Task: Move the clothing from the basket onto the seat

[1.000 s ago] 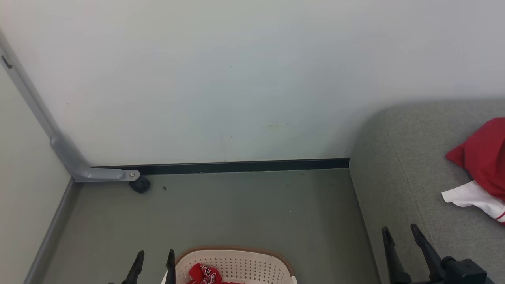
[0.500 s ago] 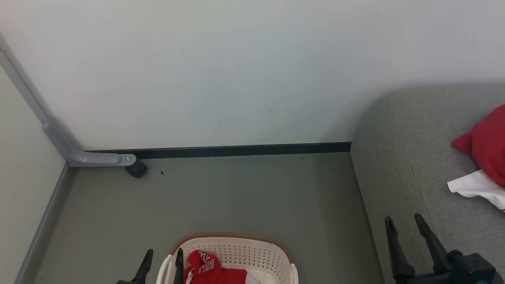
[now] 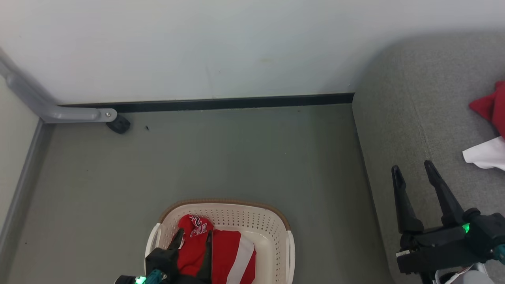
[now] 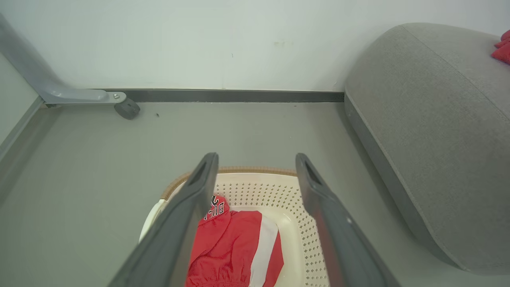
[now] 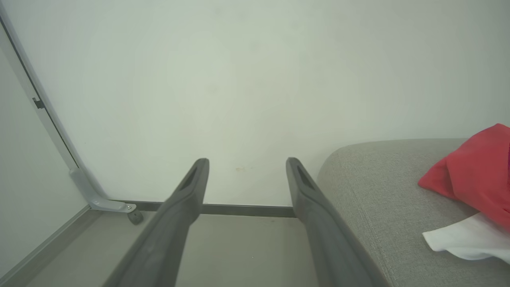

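Left gripper [image 3: 195, 232], fingers spread, hovers at my 7 o'clock over cream perforated plastic basket [image 3: 229, 202]; crumpled red white-striped garment [image 3: 227, 252] directly beneath, running 12-to-6. My right gripper [image 3: 411, 167], spread too, sits farther.

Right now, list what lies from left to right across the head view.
Caster wheel → basket → right gripper → red-and-white clothing at the right edge. The left gripper overlaps the basket, so it is left out.
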You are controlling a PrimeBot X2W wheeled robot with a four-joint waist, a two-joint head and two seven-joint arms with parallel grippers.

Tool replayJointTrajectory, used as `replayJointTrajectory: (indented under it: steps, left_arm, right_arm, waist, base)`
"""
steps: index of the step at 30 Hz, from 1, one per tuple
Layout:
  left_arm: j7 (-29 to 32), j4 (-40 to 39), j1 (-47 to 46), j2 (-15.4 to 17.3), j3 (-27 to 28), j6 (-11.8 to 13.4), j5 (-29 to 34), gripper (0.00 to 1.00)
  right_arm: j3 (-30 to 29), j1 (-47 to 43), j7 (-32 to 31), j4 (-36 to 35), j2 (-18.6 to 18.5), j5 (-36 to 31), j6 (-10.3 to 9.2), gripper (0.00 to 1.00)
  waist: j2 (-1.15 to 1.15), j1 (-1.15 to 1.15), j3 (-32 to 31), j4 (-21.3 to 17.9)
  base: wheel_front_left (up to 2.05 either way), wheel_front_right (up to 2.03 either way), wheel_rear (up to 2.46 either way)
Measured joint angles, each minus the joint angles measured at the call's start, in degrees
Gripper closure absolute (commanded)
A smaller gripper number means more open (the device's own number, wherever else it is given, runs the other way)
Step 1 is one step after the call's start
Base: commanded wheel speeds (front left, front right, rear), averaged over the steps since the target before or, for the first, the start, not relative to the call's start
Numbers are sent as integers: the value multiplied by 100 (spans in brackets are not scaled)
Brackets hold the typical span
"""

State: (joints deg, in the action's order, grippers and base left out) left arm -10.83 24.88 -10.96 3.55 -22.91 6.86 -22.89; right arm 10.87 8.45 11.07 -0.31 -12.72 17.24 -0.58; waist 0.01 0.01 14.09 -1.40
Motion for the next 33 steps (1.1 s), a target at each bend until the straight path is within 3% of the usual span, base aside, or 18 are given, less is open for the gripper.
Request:
replayJointTrajectory:
  steps: [10,23,33]
  left_arm:
    - [269,902,-743,-48,-404,-141,211,0]
    - [751,2001,-1872,-94,-918,-343,436,0]
    - [962,2683,-2512,-103,-855,-382,487,0]
  right_arm:
    - [8,495,-172,-487,-20,-25,-1,0]
    - [-260,781,-252,-1224,-85,-25,-196,0]
    - [-378,872,-293,-1809,-102,-77,-254,0]
  waist:
    - [0,1,821,-127]
    - [1,1,1918,-432]
    - [1,0,2776,-684]
  base:
    - [0,0,0]
    - [0,0,0]
    - [0,0,0]
